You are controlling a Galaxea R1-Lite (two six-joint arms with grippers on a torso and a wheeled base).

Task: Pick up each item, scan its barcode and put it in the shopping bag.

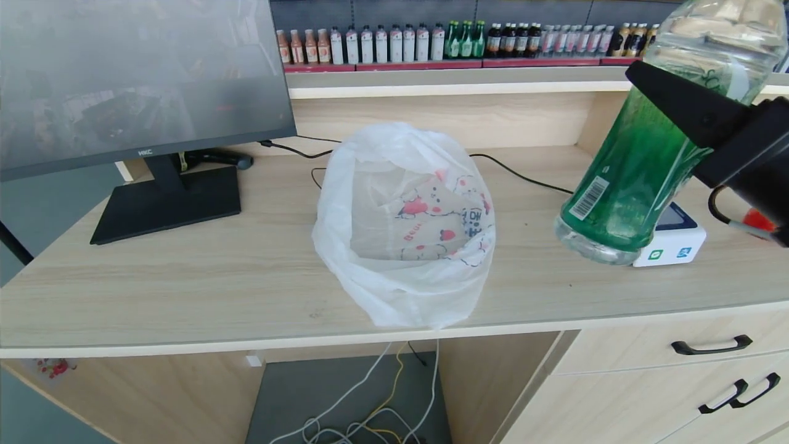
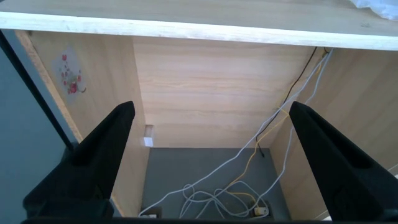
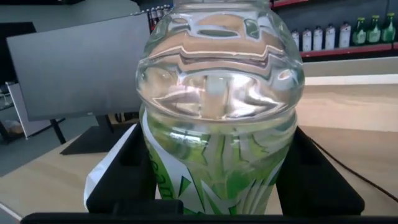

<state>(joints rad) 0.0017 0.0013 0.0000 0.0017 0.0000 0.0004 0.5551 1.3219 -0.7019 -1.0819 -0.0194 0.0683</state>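
1. Right gripper (image 1: pixel 684 108): up at the right end of the counter (image 1: pixel 185 277), its black fingers clamped on the middle of a large bottle (image 1: pixel 629 166). One finger lies across the side facing me; the right wrist view shows a finger on either side of the bottle's body.
2. The bottle: clear plastic with a green label, held tilted, upper end leaning away to the right. A barcode (image 1: pixel 588 197) shows on the label low down, facing the front edge of the counter.
3. The bottle's lower end hangs just beside a small white scanner box (image 1: pixel 675 243) and covers its left corner from the head view. I cannot tell whether it touches the counter.
4. Shopping bag (image 1: pixel 345 203): white, thin plastic, mouth open, standing mid-counter, well apart from the bottle. The red and pink print (image 1: pixel 431 216) is on the bag itself; nothing lies inside.
5. Left gripper (image 2: pixel 211 109): in front of the countertop edge, fingers spread wide, nothing between them. Loose cables (image 2: pixel 217 193) lie on the floor of the recess beyond it.
6. Monitor (image 1: pixel 135 80): dark, on its stand at the left end of the counter.
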